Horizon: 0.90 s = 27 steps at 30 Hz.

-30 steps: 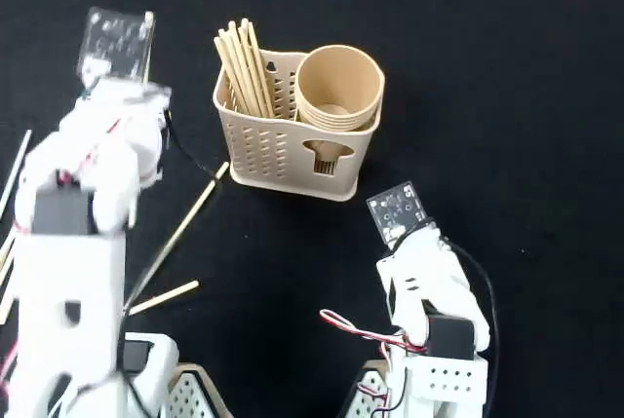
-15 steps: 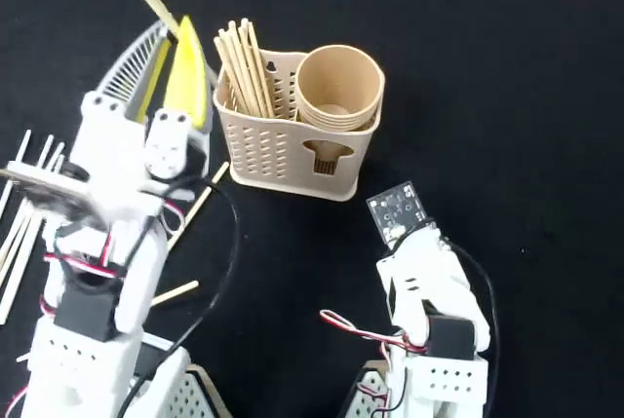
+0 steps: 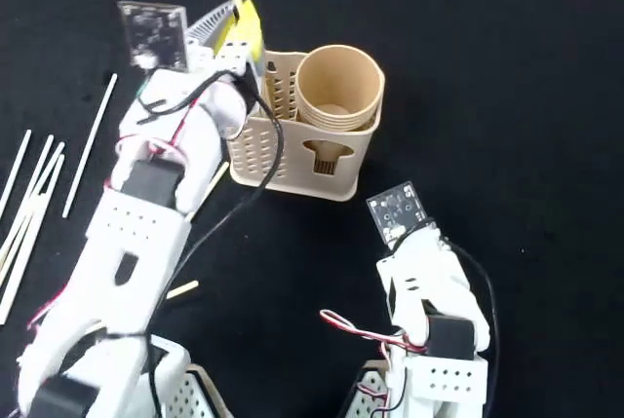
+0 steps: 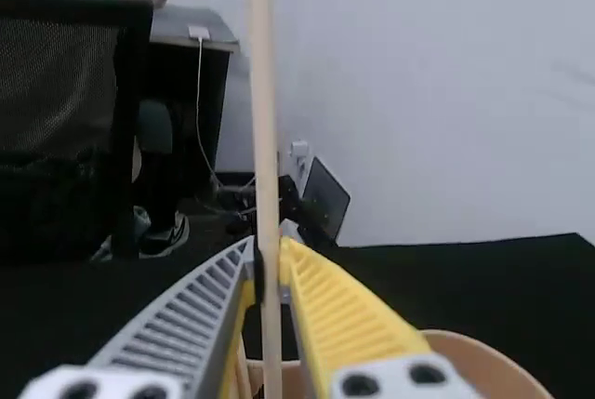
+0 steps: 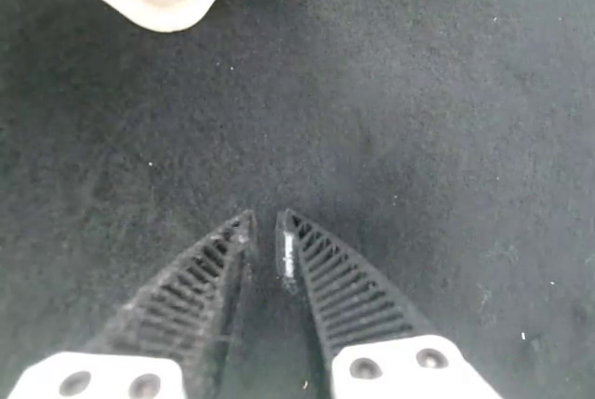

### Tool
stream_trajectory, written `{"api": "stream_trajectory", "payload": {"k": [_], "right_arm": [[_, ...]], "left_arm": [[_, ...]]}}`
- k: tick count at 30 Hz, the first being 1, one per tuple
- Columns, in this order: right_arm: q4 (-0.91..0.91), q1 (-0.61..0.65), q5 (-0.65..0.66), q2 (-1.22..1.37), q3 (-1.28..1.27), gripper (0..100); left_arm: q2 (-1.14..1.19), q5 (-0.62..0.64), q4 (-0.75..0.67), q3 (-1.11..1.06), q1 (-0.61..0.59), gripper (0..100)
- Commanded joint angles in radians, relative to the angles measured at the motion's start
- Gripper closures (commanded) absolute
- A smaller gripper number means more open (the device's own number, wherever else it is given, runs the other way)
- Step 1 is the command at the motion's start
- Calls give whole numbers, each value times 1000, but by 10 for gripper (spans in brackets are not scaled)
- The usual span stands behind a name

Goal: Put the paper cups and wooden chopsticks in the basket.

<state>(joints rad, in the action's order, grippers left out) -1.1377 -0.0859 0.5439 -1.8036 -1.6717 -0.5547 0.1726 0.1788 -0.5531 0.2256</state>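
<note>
Left gripper (image 4: 265, 273) is clamped on one chopstick (image 4: 260, 92), held upright over the basket (image 3: 283, 160) near the tabletop's far edge, beside the paper cups (image 3: 336, 87) inside it. My worry is that if it lets go with the tip off the slot, the stick glances off the rim and falls. The arm crowds the basket's left wall, and there's more room toward the right edge. Right gripper (image 5: 263, 232) is nearly closed on nothing. Loose chopsticks (image 3: 29, 204) lie by the left edge.

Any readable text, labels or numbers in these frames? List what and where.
No readable text anywhere.
basket: plain wall with slots and a cut-out, no letters.
paper cups: no print on what shows.
chopstick in the left gripper: bare wood.
left wrist board, right wrist board: small dots and marks, too small to read.
</note>
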Motion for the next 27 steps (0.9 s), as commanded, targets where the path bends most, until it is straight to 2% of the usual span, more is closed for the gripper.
{"api": "stream_trajectory", "payload": {"k": [1, 6, 8, 12, 14, 21, 23, 27], "right_arm": [[11, 12, 3, -71, 2, 946], [11, 12, 3, -71, 2, 946], [11, 12, 3, -71, 2, 946], [11, 12, 3, -71, 2, 946], [11, 12, 3, -71, 2, 946], [11, 12, 3, -71, 2, 946], [11, 12, 3, -71, 2, 946], [11, 12, 3, -71, 2, 946]], "left_arm": [[48, 11, 5, 59, 5, 971], [49, 5, 38, -8, 5, 970], [6, 3, 140, -13, 5, 958], [-132, 3, 413, -7, 13, 816], [-204, 2, 559, 21, 4, 805], [-321, -203, 1013, 107, -108, 805], [-316, -252, 1106, 117, -165, 805], [-273, -427, 1249, 113, -252, 805]]}}
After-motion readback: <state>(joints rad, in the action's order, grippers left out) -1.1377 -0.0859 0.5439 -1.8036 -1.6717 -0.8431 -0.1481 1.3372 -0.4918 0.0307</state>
